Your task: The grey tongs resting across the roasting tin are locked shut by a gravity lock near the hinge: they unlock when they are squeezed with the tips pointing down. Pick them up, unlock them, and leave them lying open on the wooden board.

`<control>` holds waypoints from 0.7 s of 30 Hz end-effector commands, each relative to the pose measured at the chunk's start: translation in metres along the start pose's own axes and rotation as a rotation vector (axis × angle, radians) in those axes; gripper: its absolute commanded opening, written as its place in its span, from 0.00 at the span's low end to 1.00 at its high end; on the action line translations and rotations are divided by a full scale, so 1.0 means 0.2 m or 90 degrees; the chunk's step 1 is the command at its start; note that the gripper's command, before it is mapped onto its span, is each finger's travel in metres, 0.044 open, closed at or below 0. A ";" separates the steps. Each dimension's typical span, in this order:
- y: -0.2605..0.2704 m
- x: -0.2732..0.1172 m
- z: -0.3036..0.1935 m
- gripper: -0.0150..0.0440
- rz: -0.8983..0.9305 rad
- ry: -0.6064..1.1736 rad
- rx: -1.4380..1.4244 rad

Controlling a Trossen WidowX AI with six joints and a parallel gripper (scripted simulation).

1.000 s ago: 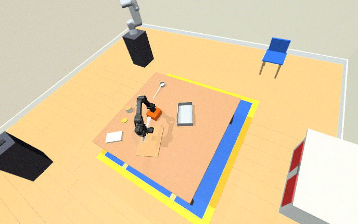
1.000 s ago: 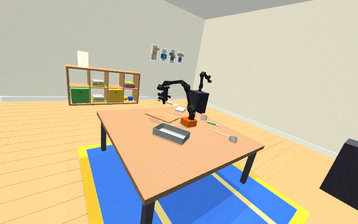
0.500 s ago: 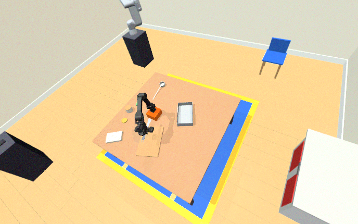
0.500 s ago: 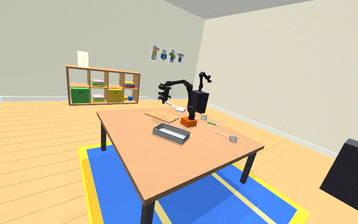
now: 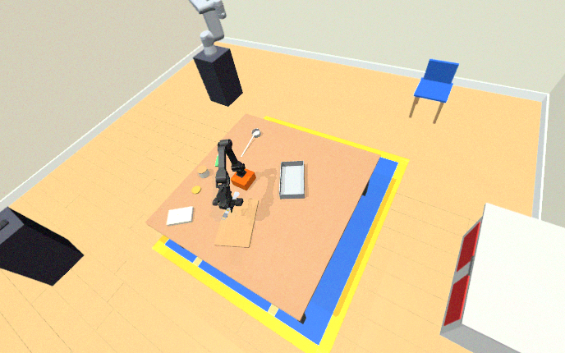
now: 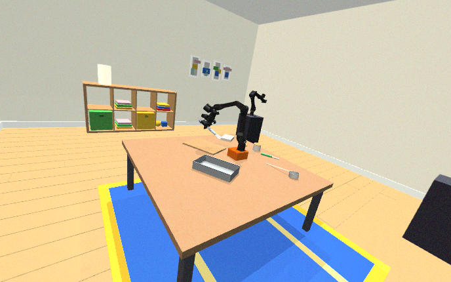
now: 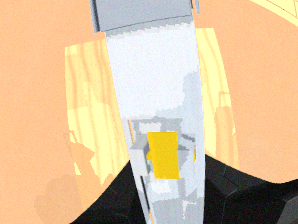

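Observation:
My gripper (image 5: pixel 229 208) (image 6: pixel 205 124) is shut on the grey tongs (image 6: pixel 214 132) (image 7: pixel 150 75) and holds them in the air. In the exterior view they slope steeply, with the long lower part slanting down toward the arm's base and a short end sticking out beyond the fingers. A yellow piece (image 7: pixel 164 155) shows on the tongs in the wrist view. Whether they are locked is not clear. The wooden board (image 5: pixel 234 234) (image 6: pixel 199 144) (image 7: pixel 213 55) lies flat below them. The roasting tin (image 5: pixel 291 195) (image 6: pixel 213 174) stands on the table with nothing across it.
The arm's orange base (image 5: pixel 243 181) (image 6: pixel 236 153) stands near board and tin. A white block (image 5: pixel 180 215) (image 6: pixel 227 137), a round pot (image 5: pixel 204 172) (image 6: pixel 256 147), a yellow disc (image 5: pixel 195 190), a green-handled tool (image 6: pixel 266 155) and a ladle (image 5: pixel 255 132) (image 6: pixel 293 174) lie around it.

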State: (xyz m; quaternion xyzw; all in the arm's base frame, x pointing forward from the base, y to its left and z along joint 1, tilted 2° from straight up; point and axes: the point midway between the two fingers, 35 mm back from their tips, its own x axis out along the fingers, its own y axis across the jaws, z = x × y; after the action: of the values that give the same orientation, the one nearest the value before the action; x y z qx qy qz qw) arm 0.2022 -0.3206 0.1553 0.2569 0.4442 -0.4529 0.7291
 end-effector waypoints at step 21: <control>0.00 -0.15 0.00 0.00 -0.005 -0.281 -0.001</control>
State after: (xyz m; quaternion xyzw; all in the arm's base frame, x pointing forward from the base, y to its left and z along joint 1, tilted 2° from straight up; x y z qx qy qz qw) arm 0.1986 -0.3104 0.1771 0.1646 0.2988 -0.4953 0.7989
